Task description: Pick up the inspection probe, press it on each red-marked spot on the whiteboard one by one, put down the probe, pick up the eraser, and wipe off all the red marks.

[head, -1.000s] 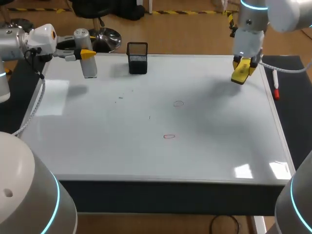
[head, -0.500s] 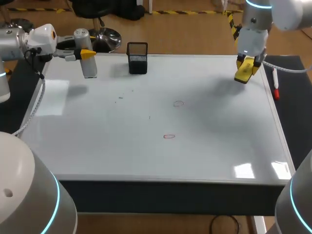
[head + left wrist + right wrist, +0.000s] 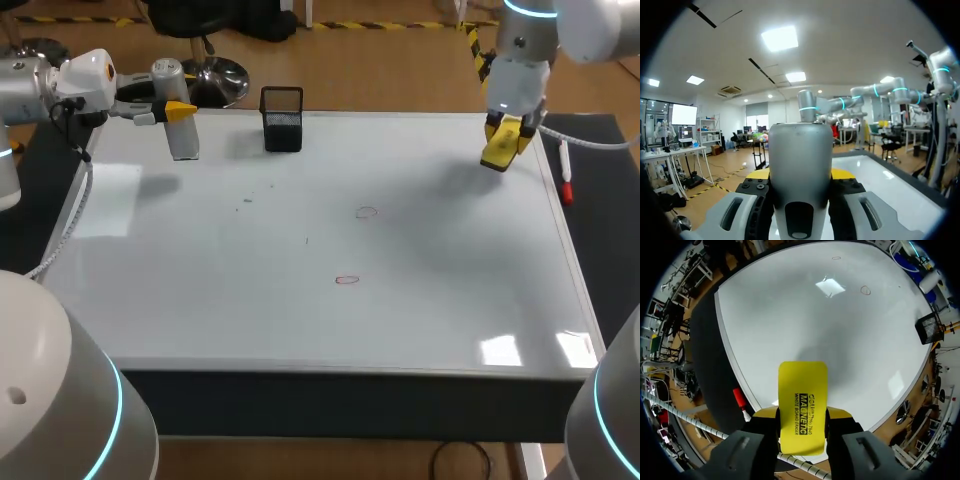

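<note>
The right gripper pinches a flat, round-cornered yellow eraser over the far right edge of the glossy whiteboard; two red rings lie well to its left and nearer the camera, mid-board. The left gripper clamps the smooth grey cylindrical probe near the far left corner

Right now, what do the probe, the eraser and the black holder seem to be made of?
The inspection probe has a smooth grey shell with a satin sheen: metal or painted plastic, the look leaves it open. The eraser shows a smooth yellow printed back, likely plastic; its wiping face is hidden. The mesh holder is black see-through wire grid, seemingly metal.
</note>
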Robot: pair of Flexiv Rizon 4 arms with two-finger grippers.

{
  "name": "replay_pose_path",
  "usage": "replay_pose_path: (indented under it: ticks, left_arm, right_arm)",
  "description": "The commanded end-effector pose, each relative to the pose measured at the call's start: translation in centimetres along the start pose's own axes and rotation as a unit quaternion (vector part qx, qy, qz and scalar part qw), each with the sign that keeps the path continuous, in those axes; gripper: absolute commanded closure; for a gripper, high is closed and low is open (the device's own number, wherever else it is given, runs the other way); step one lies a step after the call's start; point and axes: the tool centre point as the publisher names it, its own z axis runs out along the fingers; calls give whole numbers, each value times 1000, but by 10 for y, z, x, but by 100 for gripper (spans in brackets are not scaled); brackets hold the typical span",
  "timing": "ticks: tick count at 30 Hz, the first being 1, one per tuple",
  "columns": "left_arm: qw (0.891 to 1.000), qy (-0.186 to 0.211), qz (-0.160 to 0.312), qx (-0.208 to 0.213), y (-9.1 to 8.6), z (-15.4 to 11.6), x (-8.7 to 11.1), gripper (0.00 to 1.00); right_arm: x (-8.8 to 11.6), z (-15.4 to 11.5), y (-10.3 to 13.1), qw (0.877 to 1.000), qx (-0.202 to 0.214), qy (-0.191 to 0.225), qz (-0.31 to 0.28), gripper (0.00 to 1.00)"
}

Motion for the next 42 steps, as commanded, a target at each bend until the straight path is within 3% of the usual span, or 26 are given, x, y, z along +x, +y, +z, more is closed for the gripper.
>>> replay_pose_path:
  ticks: [1, 6, 11, 18, 26, 33, 42]
  left_arm:
    - [1000, -1, 1, -1, -2, 0, 1, 100]
    - [1000, -6, 3, -5, -3, 5, 6, 100]
    - [1000, 14, 1, 10, -11, 25, 31, 100]
    - [997, 73, 9, 31, -25, 67, 68, 100]
    - [984, 168, 15, 47, -32, 133, 115, 100]
    - [974, 220, 3, 49, -23, 186, 141, 100]
    - [962, 268, -16, 44, -5, 237, 156, 100]
  right_arm:
    - [0, -1, -1, 1000, 0, 2, -1, 100]
    - [0, -1, -1, 1000, 0, 2, -1, 100]
    - [0, -1, -1, 1000, 0, 2, -1, 100]
    - [0, -1, -1, 1000, 0, 2, -1, 100]
    - [0, -1, -1, 1000, 0, 2, -1, 100]
    - [0, -1, -1, 1000, 0, 2, -1, 100]
    - [0, -1, -1, 1000, 0, 2, -1, 100]
